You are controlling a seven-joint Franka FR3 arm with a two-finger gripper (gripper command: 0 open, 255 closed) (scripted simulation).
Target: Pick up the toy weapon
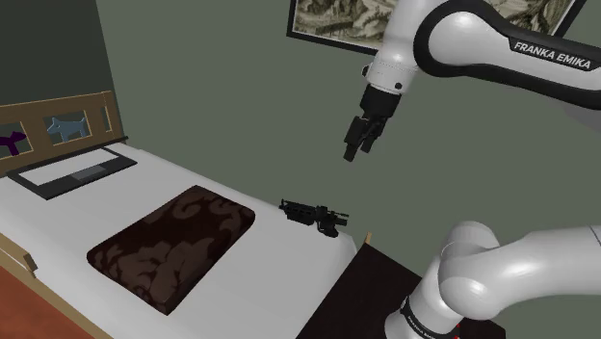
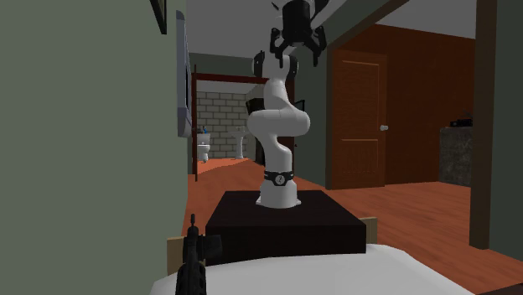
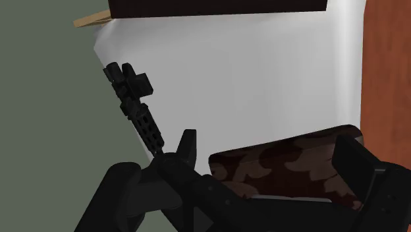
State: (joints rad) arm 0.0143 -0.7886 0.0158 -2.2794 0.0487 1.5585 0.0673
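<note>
The toy weapon (image 1: pixel 313 216) is a small black rifle. It lies flat on the white bed (image 1: pixel 270 279), close to the green wall and the bed edge nearest the stand. My gripper (image 1: pixel 356 144) hangs in the air well above it, a little toward the shoulder view's right, pointing down at the bed. Its fingers stand apart with nothing between them. In the wrist view the toy weapon (image 3: pixel 135 105) lies beyond the finger nearer the wall, outside the span of the gripper (image 3: pixel 267 142). In the second exterior view the toy weapon (image 2: pixel 194 256) lies low in front, with the gripper (image 2: pixel 295 46) high above.
A dark brown patterned pillow (image 1: pixel 173 246) lies in the middle of the bed. A laptop (image 1: pixel 77 171) lies near the wooden headboard (image 1: pixel 58 120). The green wall runs right behind the toy. The dark stand (image 2: pixel 285 222) sits at the bed's end, with a wooden door (image 2: pixel 360 117) beyond.
</note>
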